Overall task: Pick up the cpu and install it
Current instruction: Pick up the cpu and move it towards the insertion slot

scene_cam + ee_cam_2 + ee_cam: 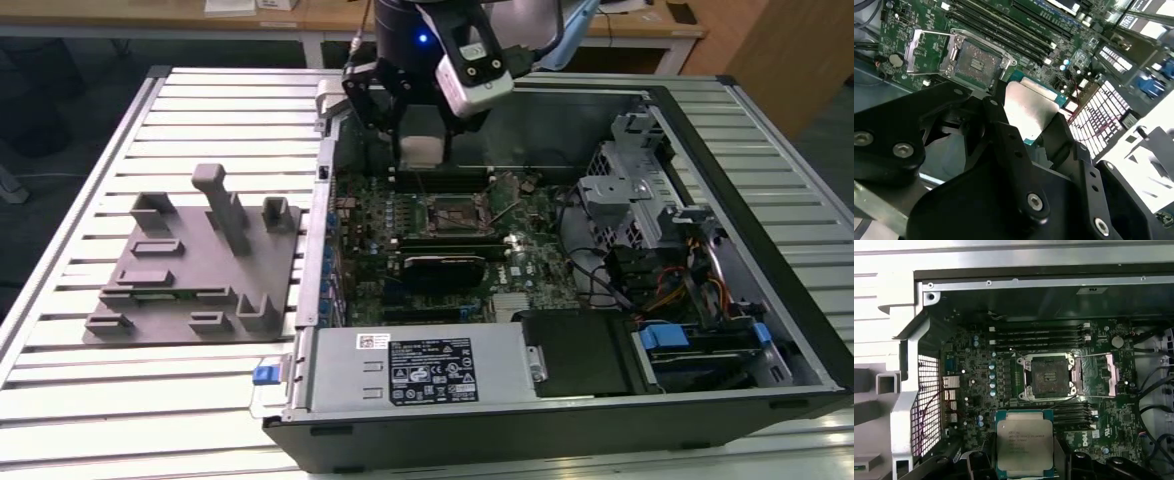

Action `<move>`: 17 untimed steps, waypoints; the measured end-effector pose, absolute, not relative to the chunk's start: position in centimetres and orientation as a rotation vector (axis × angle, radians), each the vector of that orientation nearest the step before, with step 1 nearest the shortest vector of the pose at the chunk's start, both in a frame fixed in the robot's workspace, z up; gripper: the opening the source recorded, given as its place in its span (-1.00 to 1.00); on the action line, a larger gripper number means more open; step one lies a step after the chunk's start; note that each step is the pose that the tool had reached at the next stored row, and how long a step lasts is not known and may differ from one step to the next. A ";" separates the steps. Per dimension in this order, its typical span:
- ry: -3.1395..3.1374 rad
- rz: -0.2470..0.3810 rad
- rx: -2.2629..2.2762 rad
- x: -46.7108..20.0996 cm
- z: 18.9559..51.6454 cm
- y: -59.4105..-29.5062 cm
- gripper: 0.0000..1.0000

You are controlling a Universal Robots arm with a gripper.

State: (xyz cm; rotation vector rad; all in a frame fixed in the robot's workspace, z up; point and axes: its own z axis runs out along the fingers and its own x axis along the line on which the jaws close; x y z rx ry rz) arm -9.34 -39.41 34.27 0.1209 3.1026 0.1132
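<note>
1. Hand: The hand (1024, 462) is closed on the cpu (1024, 441). In both wrist views, one black finger (1004, 135) bears on each of two opposite edges of the chip. The silvery top plate and pale rim show between them.

2. Task item: The cpu (1031, 112) is held clear of the motherboard (979, 390), level, with its metal plate facing the first wrist camera. It is not seated. In the first wrist view it appears just beside the CPU socket (1048, 377) and does not overlap it.

3. Socket: The CPU socket (975, 62) is open and its contact field is exposed. The load plate (1104, 372) is swung out flat to one side of the socket frame. The memory slots (1039, 335) run along two opposite sides of the socket.

4. Layout: In the exterior view, the computer case (747, 130) lies on its side, side panel off, on the slatted metal bench (80, 400). It takes up the exterior view's right portion of the bench. The hand (420, 135) hangs over the case interior, near the case wall closest to the bench's far edge, with the socket (451, 213) below and nearer the camera.

5. Other items: A grey moulded fixture (200, 270) stands on the bench at the exterior view's left of the case. The power supply (414, 368) sits along the case's near wall.
</note>
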 end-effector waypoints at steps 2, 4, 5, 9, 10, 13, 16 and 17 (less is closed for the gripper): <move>3.103 0.113 0.121 -9.1 33.9 -39.4 0.08; 3.106 0.113 0.121 -8.8 33.4 -39.4 0.08; 3.106 0.113 0.121 -8.7 33.2 -39.4 0.08; 3.109 0.113 0.122 -7.9 32.5 -39.4 0.08; 3.110 0.113 0.122 -7.7 32.4 -39.4 0.08; 3.112 0.113 0.122 -7.2 31.9 -39.3 0.08; 3.113 0.113 0.122 -6.8 31.4 -39.3 0.08; 3.113 0.113 0.122 -6.7 31.3 -39.3 0.08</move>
